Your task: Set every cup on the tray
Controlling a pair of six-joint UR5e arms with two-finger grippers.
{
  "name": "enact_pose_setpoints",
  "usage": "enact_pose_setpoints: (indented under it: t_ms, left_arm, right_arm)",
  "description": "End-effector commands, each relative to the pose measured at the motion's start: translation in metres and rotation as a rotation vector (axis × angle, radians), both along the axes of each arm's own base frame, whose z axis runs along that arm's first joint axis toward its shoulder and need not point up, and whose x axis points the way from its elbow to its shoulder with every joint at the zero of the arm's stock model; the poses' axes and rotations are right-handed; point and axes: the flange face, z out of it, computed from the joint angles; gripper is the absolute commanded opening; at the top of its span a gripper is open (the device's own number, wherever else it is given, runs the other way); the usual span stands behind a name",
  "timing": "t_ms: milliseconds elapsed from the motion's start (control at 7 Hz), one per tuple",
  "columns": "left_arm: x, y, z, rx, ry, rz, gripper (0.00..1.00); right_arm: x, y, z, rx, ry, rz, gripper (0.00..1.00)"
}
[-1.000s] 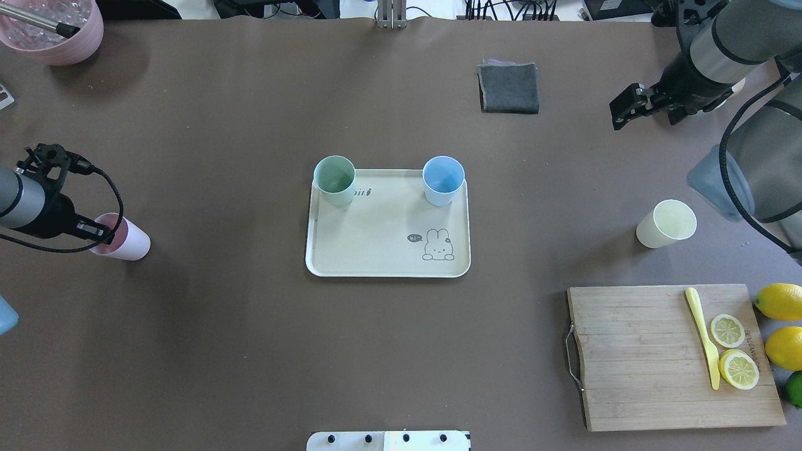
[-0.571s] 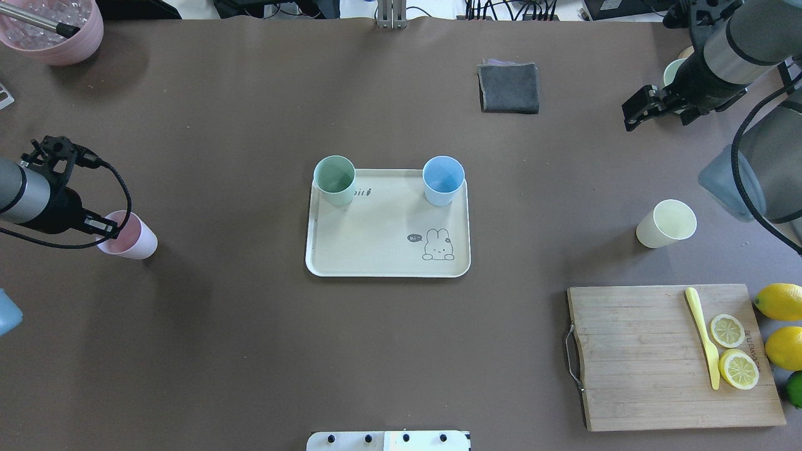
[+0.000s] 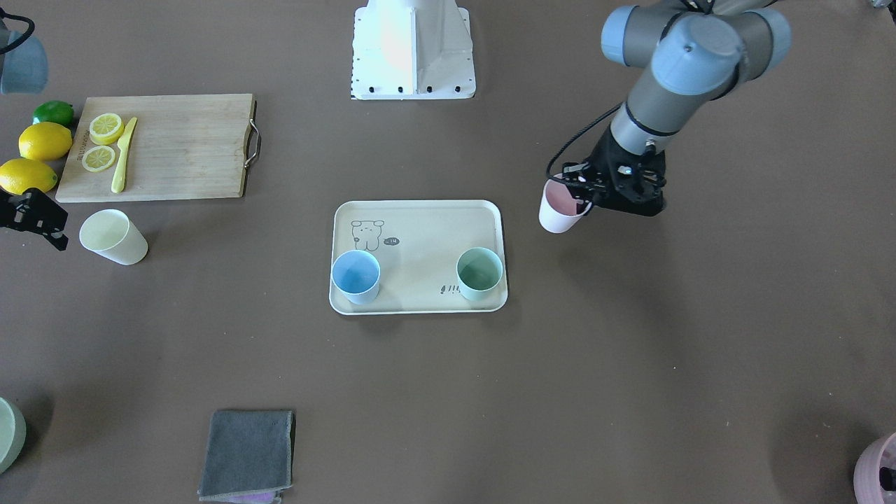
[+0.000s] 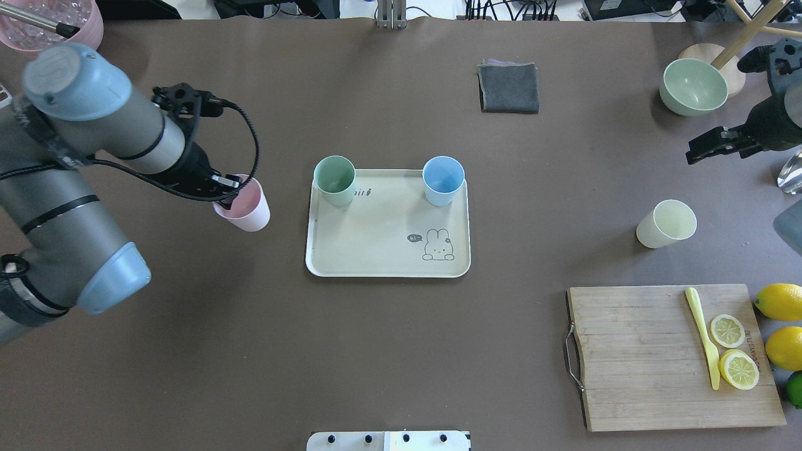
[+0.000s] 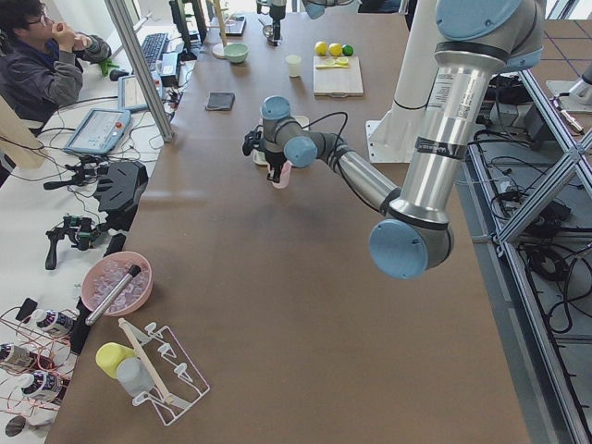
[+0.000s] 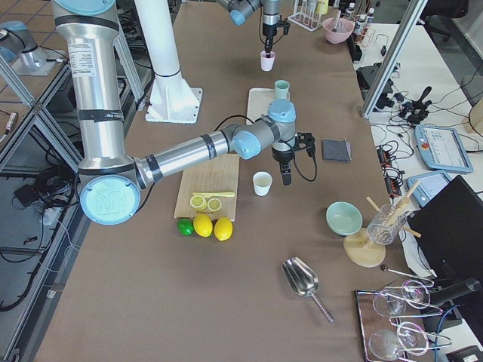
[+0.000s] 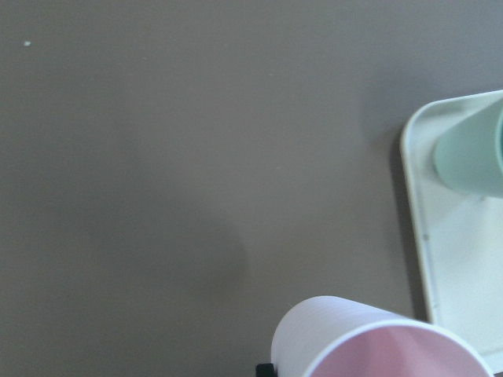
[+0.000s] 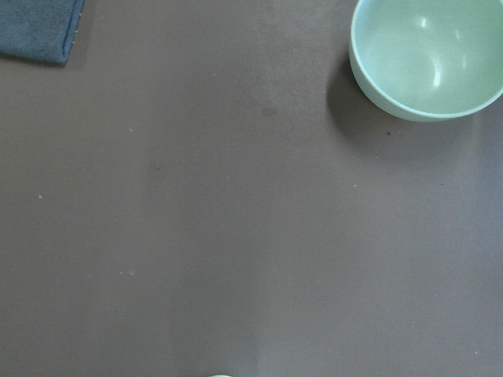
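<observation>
The cream tray point(image 4: 376, 254) point(image 3: 427, 227) sits mid-table with the mint green cup point(image 4: 334, 180) point(image 3: 479, 274) and the blue cup point(image 4: 443, 180) point(image 3: 355, 276) upright on its far corners. My left gripper point(image 4: 227, 195) point(image 3: 579, 197) is shut on the rim of the pink cup point(image 4: 244, 210) point(image 3: 558, 210) and holds it slightly tilted just left of the tray; the left wrist view shows the pink cup point(image 7: 369, 345) beside the tray edge point(image 7: 428, 259). The yellow cup point(image 4: 667, 223) point(image 3: 112, 236) stands on the table at right. My right gripper point(image 4: 697, 150) point(image 3: 42, 227) is open and empty, beyond the yellow cup.
A wooden cutting board point(image 4: 639, 357) with lemon slices and a yellow knife lies front right, whole lemons point(image 4: 780, 300) beside it. A grey cloth point(image 4: 509, 88) and a pale green bowl point(image 4: 692, 86) lie at the back. A pink bowl point(image 4: 37, 25) stands back left.
My left arm has carried the pink cup rightward from the table's left edge to just beside the tray. My right gripper has moved right and nearer, towards the yellow cup.
</observation>
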Motion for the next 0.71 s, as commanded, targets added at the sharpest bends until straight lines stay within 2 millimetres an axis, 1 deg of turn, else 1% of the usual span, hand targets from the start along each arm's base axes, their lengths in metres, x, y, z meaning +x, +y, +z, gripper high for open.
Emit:
enact_pose_setpoints:
  t_ms: [0, 143, 286, 429, 571]
  left_arm:
    - [0.061, 0.017, -0.029, -0.019, -0.009, -0.026, 0.00]
    - [0.077, 0.014, -0.036, -0.050, -0.012, -0.049, 0.00]
    - [0.102, 0.026, -0.038, -0.022, -0.035, -0.058, 0.00]
    - [0.111, 0.033, -0.039, -0.017, -0.035, -0.072, 0.00]
    - [0.111, 0.034, -0.039, -0.006, -0.017, -0.072, 0.22]
  right_arm:
    - [0.024, 0.014, 0.024, -0.038, -0.012, -0.001, 1.00]
    - [0.025, 0.014, 0.026, -0.043, -0.011, 0.000, 1.00]
    - [0.024, 0.015, 0.027, -0.046, -0.010, -0.001, 1.00]
    - [0.024, 0.014, 0.027, -0.043, -0.009, -0.002, 1.00]
    - [0.026, 0.018, 0.033, -0.055, -0.004, 0.000, 1.00]
